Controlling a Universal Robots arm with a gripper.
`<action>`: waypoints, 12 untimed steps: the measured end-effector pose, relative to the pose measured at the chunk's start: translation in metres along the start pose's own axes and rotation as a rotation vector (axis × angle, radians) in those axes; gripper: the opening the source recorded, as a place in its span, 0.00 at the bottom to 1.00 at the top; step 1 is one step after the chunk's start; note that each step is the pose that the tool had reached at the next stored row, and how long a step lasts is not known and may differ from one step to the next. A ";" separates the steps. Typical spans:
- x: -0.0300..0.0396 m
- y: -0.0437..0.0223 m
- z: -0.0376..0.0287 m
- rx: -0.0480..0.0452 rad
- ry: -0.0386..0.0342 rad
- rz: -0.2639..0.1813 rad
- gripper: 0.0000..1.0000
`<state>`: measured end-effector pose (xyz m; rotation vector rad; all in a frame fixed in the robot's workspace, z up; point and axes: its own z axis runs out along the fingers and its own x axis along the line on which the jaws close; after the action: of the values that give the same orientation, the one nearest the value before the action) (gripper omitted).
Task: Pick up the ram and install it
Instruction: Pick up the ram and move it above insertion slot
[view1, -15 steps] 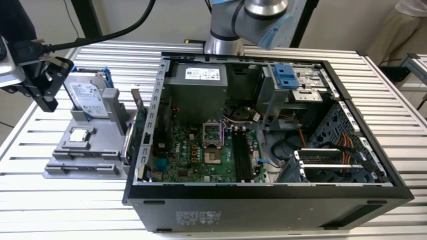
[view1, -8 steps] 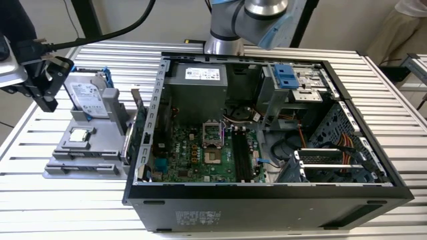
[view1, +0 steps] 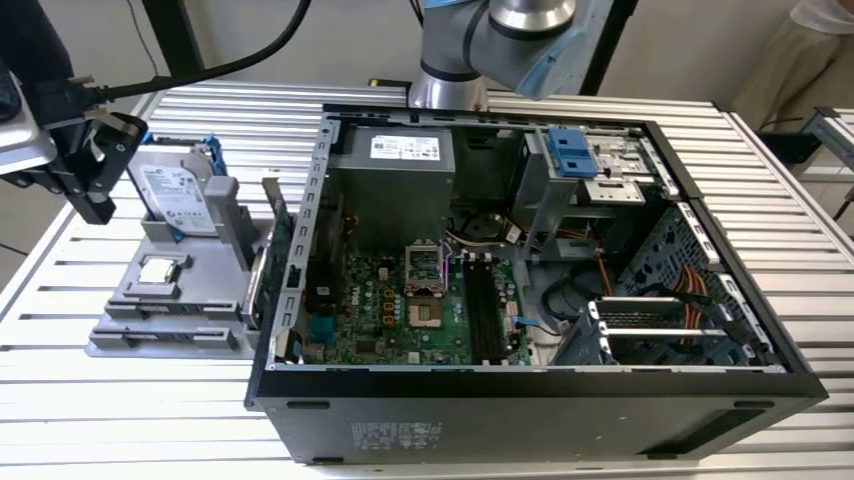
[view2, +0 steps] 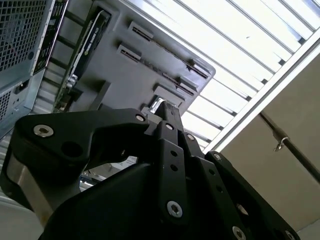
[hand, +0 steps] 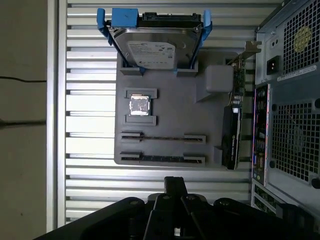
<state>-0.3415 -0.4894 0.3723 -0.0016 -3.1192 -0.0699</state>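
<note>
Clenched, with its black fingertips meeting, the end effector (view1: 94, 205) hangs at the exterior view's left, above the outer edge of a grey holder (view1: 180, 300) on the slatted metal tabletop (view1: 134, 420). In both wrist views its linkages converge to a single closed tip (hand: 175, 184) that points down at the holder's near end.

A silver hard drive (hand: 152, 47) in a blue bracket (hand: 125, 17) stands propped at the holder's far end. A small square CPU (hand: 139, 106) sits in a recess in front of the hard drive. Closer to the end effector are two long parallel slots. In the first wrist view a thin dark strip, seen edge-on, runs the full length of the slot nearest the tip. This looks like the ram (hand: 162, 159), though its colour cannot be made out from this angle. The other slot shows only a fine line between its end clips.

A dark expansion card (hand: 231, 140) stands on edge along the holder's side, just beside the computer case (view1: 534, 385).

Further to the exterior view's right, the case lies open on its side. Inside are the green motherboard (view1: 387, 320) with long black memory slots (view1: 483, 310), a grey power supply (view1: 400, 165) behind it, and a blue latch (view1: 571, 150) on the drive cage. The robot arm (view1: 514, 30) rises behind the case.
</note>
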 end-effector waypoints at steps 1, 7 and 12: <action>0.0001 0.0000 0.0000 0.0000 0.0001 0.000 0.00; 0.0001 0.0000 0.0000 0.0002 0.0005 -0.010 0.00; 0.0000 0.0000 0.0000 0.0006 0.0011 -0.022 0.00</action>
<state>-0.3415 -0.4894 0.3724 0.0327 -3.1185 -0.0694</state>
